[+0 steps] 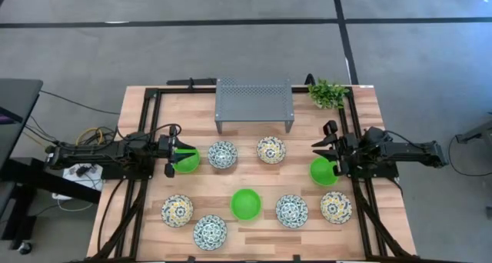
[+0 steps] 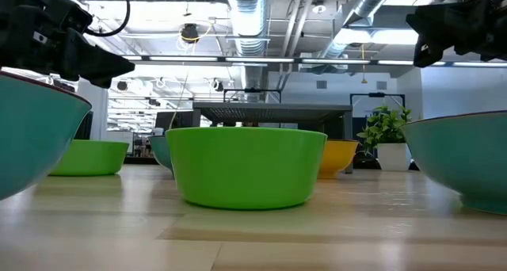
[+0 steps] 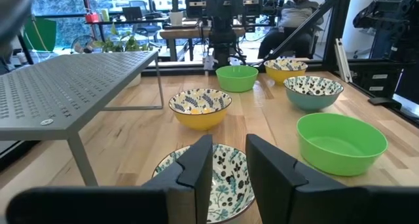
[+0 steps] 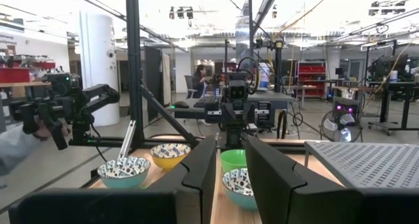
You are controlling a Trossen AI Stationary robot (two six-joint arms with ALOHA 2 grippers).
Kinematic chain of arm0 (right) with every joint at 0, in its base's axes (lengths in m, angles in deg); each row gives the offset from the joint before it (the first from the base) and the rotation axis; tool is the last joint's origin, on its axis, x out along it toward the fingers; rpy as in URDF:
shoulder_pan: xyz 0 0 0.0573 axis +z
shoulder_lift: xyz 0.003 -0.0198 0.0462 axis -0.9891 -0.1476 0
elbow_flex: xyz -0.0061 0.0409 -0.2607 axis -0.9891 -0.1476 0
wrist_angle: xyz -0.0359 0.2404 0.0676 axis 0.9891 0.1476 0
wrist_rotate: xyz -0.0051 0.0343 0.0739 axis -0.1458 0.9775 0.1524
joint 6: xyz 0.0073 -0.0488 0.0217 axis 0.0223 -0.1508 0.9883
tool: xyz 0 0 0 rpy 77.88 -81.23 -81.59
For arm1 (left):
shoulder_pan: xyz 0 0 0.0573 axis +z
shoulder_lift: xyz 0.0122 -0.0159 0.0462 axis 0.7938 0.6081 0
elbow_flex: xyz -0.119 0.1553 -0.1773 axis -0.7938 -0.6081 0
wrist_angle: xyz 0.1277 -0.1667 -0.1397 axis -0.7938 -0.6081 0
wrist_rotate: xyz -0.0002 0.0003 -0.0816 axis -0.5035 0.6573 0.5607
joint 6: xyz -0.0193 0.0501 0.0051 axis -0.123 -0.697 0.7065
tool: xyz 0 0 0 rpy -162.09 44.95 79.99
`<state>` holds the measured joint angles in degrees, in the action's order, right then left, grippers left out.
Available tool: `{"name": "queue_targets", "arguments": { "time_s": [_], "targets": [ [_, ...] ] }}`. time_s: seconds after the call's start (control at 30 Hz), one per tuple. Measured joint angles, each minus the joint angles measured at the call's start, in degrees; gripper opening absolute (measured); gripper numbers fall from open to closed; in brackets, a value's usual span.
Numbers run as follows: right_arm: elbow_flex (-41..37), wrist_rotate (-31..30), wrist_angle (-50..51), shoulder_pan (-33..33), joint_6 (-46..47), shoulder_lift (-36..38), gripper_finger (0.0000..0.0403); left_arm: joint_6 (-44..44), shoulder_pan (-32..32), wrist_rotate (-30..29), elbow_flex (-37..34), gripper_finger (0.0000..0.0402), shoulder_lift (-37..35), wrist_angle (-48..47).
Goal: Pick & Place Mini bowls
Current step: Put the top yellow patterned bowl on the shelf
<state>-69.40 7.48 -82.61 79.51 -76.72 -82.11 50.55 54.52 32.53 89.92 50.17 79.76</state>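
Observation:
Mini bowls stand upright on the wooden table (image 1: 154, 117): green ones at the left (image 1: 187, 161), right (image 1: 324, 171) and near middle (image 1: 246, 204); blue-patterned ones (image 1: 223, 154) (image 1: 291, 210) (image 1: 209, 231); yellow-patterned ones (image 1: 270, 149) (image 1: 177, 210) (image 1: 336, 207). My left gripper (image 1: 187, 150) (image 3: 229, 152) hovers level above the left green bowl, fingers open by a narrow gap, nothing between them. My right gripper (image 1: 317, 149) (image 4: 229, 149) hovers just beyond the right green bowl's far rim, likewise open and empty. Both hang well above the table in the low view.
A grey perforated metal rack (image 1: 254, 101) stands at the far middle of the table, and a small leafy plant (image 1: 328, 92) at the far right corner. Black frame rails (image 1: 146, 132) run along both sides. A person (image 3: 298, 8) sits beyond the table.

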Motion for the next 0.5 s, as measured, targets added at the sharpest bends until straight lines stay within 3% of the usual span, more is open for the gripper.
{"name": "queue_targets", "arguments": {
  "time_s": [0.37, 0.5],
  "targets": [
    [0.00, -0.05, -0.31, -0.11, -0.50, 0.00, 0.0081, 1.11, 0.00, 0.01, 0.00, 0.0094, 0.00, 6.31],
    [0.14, -3.16, -1.74, -1.32, -6.55, 0.01, 0.0081, 2.70, -0.02, 0.01, 0.00, 0.0094, 0.00, 9.87]
  ]
}}
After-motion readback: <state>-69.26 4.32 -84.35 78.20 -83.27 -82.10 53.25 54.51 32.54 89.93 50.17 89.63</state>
